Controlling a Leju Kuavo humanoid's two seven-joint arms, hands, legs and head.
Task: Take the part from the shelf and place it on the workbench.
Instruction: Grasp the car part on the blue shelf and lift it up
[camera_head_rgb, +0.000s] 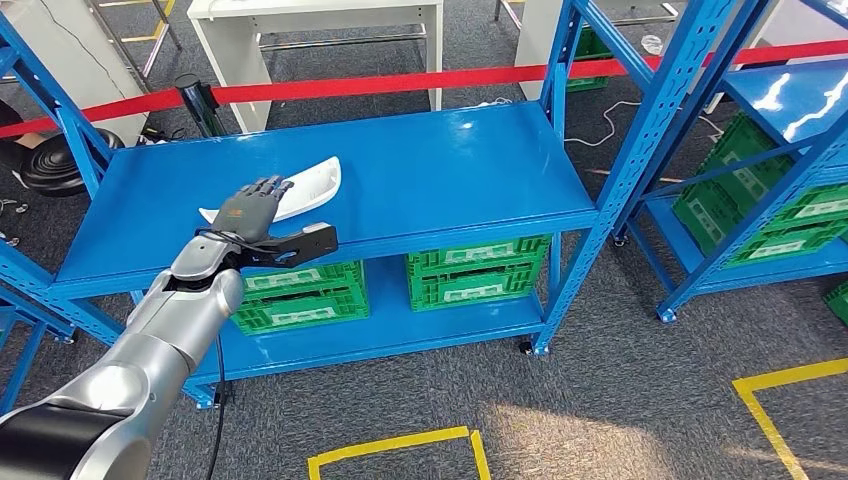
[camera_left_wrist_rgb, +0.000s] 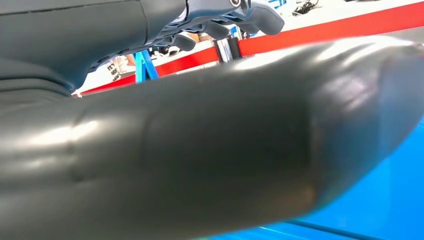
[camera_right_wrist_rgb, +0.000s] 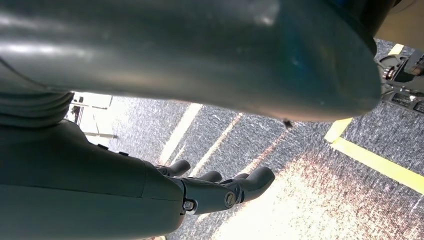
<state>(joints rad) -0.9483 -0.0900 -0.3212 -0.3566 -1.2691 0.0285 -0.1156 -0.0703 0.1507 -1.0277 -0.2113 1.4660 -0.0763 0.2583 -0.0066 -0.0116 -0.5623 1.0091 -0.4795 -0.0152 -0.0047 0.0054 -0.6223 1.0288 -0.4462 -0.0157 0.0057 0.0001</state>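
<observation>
The white curved part (camera_head_rgb: 312, 184) lies on the top board of the blue shelf (camera_head_rgb: 450, 170), towards its left front. My left hand (camera_head_rgb: 252, 208) reaches over the shelf's front edge, and its spread fingers hover in front of the part's middle without closing round it. In the left wrist view the thick thumb (camera_left_wrist_rgb: 200, 150) sits close to the lens, the dark fingers (camera_left_wrist_rgb: 220, 22) stand apart from it, and nothing is between them. My right hand (camera_right_wrist_rgb: 200, 192) hangs over the grey floor with its fingers (camera_right_wrist_rgb: 252, 181) loosely bent and nothing in them.
Two stacks of green crates (camera_head_rgb: 300, 295) (camera_head_rgb: 478, 270) stand on the shelf's lower board. A red barrier tape (camera_head_rgb: 400, 80) runs behind the shelf. A second blue shelf with green crates (camera_head_rgb: 770, 200) stands at the right. Yellow lines (camera_head_rgb: 400, 448) mark the grey floor.
</observation>
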